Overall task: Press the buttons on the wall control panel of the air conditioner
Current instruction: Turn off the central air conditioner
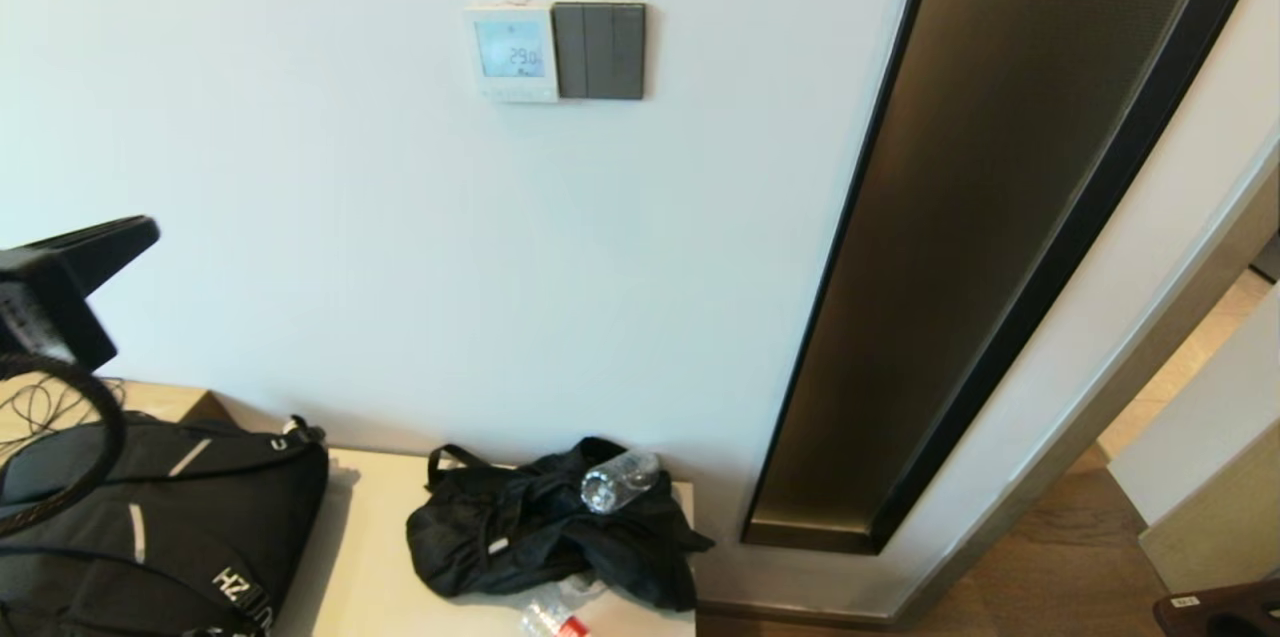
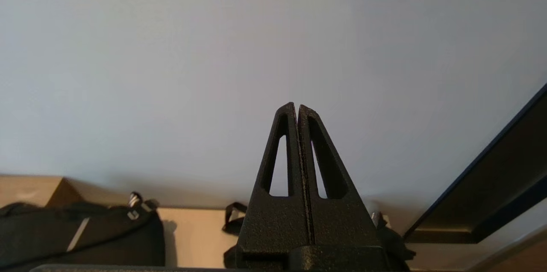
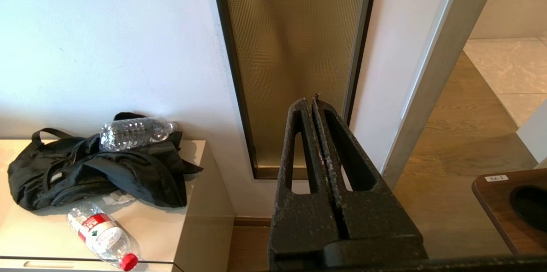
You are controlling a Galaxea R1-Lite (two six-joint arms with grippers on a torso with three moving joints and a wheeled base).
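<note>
1. Nearest the head camera, at far left, the left tool [image 2: 298,107] has its fingers pressed together, holding nothing, low and well apart from the control panel [image 1: 511,52].
2. Panel sits high on the wall, touching grey switches [image 1: 600,50].
3. Best approach, judging from this: raise the closed tip squarely toward the buttons under the display.
4. Right tool [image 3: 314,101] is likewise pinched closed, idle beside the desk [image 3: 201,203].

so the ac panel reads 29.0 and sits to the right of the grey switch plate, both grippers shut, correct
Not quite. In the head view the air conditioner panel sits to the left of the grey switch plate, touching it. The 29.0 reading holds, and the left gripper and right gripper are both shut.
</note>
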